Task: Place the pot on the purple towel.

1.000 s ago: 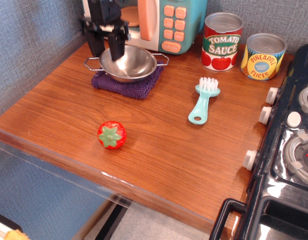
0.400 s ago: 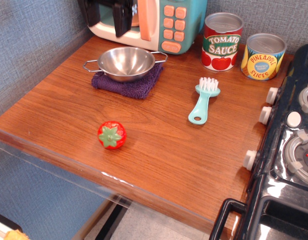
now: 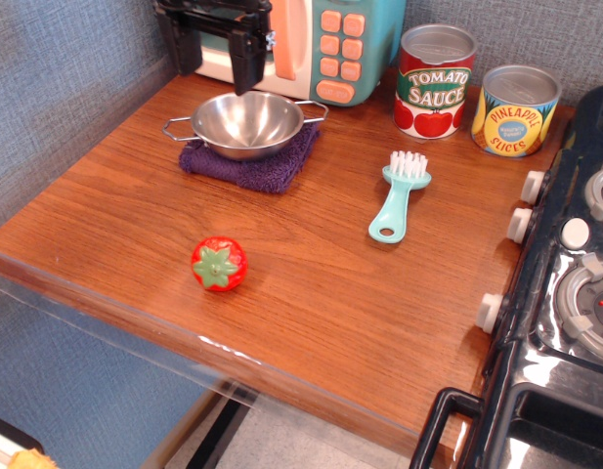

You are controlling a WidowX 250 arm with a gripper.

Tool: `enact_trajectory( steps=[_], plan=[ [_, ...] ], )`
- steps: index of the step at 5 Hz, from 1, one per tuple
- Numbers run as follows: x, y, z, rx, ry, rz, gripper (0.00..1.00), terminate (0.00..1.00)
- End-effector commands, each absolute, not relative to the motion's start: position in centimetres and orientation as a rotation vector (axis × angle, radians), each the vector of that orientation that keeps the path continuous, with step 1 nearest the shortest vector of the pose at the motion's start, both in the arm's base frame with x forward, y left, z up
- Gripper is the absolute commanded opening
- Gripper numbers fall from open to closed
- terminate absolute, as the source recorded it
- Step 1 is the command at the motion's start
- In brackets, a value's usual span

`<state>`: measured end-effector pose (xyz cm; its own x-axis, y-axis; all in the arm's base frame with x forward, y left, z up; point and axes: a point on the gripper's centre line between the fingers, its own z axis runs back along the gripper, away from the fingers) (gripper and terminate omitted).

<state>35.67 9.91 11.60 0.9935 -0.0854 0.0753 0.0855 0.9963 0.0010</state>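
The pot (image 3: 250, 122) sits upright on the purple towel (image 3: 252, 162) at the back left of the wooden counter (image 3: 311, 293). The gripper (image 3: 219, 54) hangs above and behind the pot, clear of it, fingers spread and holding nothing. A toy microwave (image 3: 330, 44) stands behind. A teal brush (image 3: 399, 200) and a strawberry (image 3: 219, 264) lie apart on the counter.

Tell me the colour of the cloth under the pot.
Dark purple; the towel shows beneath the pot in the observation.image view.
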Motion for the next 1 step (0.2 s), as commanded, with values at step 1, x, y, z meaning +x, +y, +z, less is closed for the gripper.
enact_trajectory(
  steps=[1],
  plan=[
    [34.51, 10.6, 13.24, 0.013, -0.123, -0.074, 1.0, 1.0]
  ],
)
